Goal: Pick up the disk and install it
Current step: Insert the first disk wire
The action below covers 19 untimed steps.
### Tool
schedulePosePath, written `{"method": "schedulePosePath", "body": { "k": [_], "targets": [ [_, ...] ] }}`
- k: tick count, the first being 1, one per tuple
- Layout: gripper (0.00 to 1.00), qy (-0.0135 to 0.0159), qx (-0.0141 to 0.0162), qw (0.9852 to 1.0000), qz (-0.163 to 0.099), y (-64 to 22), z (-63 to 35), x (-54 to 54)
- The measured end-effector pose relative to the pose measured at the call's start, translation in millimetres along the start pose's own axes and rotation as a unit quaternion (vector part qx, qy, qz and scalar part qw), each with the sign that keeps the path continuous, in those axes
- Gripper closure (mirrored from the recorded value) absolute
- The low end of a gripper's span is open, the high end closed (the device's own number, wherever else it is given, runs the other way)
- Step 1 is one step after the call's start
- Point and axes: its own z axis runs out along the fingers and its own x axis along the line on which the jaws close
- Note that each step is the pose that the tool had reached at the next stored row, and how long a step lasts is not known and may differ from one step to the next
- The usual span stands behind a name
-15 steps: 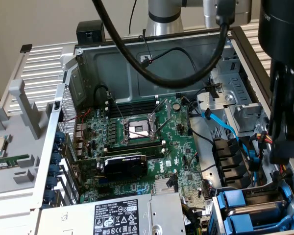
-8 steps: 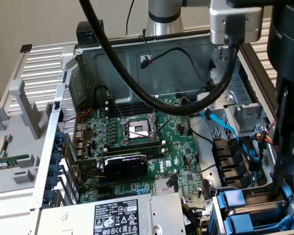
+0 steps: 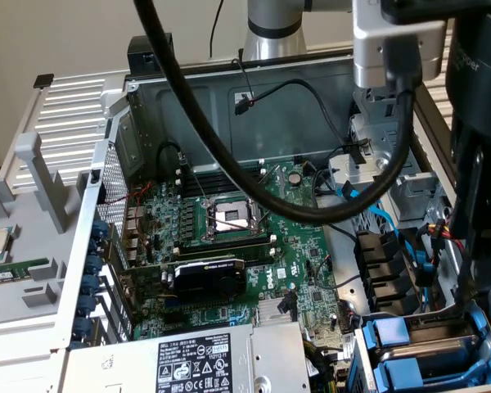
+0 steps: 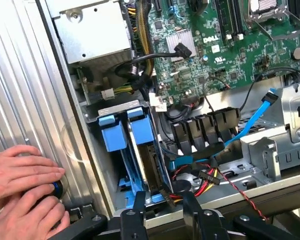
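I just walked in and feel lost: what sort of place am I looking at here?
Likely a computer-assembly bench in a lab or workshop: an open computer case, its green motherboard bared, and a person's hands resting beside it.

**Flat silver-metal hard drive in a blue plastic frame [image 4: 139, 160], standing on edge in the metal drive bay [image 4: 117, 108]**
It is seen edge-on: a thin pale silver strip beside a darker side, with the frame's blue tab at its outer end. It sits upright and slotted into the bay, at five o'clock in the exterior view.
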Motion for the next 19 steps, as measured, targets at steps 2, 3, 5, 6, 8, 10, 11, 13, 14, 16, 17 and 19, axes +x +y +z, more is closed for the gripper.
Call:
{"method": "schedulePosePath", "body": {
  "k": [2, 3, 5, 6, 8, 10, 11, 13, 14, 16, 17, 19],
  "targets": [
    [0.57, -0.0028, -0.0018, 0.9998, -0.018, 0.0, 0.1, 0.0],
    [0.57, -0.0042, -0.0029, 0.9996, -0.027, 0.0, 0.4, 0.0],
    [0.57, -0.0066, -0.0052, 0.999, -0.043, 0.1, 0.9, 0.1],
    [0.57, -0.0071, -0.0065, 0.9988, -0.047, 0.0, 1.5, 0.4],
    [0.57, -0.0072, -0.0091, 0.9986, -0.051, -0.7, 2.6, 1.4],
    [0.57, -0.0076, -0.0115, 0.9984, -0.056, -1.9, 4.0, 1.8],
    [0.57, -0.008, -0.0123, 0.9981, -0.059, -2.7, 4.4, 1.7],
    [0.57, -0.0093, -0.014, 0.9975, -0.069, -4.2, 5.3, 1.4],
    [0.57, -0.0099, -0.0146, 0.9971, -0.074, -5.0, 5.7, 1.2],
    [0.57, -0.0115, -0.0157, 0.9962, -0.085, -6.6, 6.2, 0.9],
    [0.57, -0.0122, -0.016, 0.9959, -0.088, -7.4, 6.5, 0.7],
    [0.57, -0.0129, -0.017, 0.9953, -0.094, -9.2, 7.1, 0.8]
  ]
}}
